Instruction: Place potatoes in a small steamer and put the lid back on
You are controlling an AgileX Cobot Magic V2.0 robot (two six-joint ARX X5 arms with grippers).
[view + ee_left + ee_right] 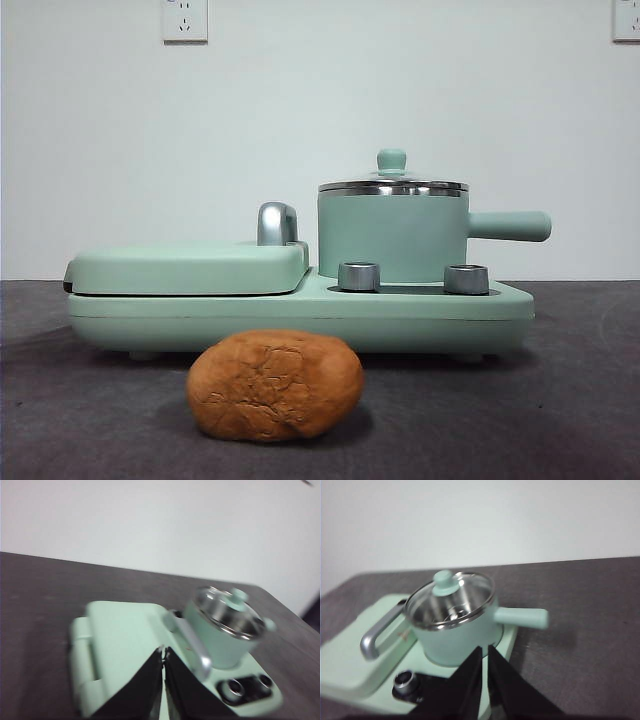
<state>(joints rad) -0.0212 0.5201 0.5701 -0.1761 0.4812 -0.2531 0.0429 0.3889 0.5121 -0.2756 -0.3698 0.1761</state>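
One orange-brown potato with cracked skin lies on the dark table in front of the appliance. The mint-green small steamer stands on the appliance's right side, its handle pointing right. The glass lid with its green knob sits on the pot. No arm shows in the front view. My left gripper is shut and empty, hovering over the flat griddle cover, with the steamer beyond it. My right gripper is shut and empty, just short of the steamer and its lid.
The mint-green appliance base carries the hinged griddle cover with a chrome handle on the left and two steel dials in front of the pot. A white wall stands behind. The table top is dark grey.
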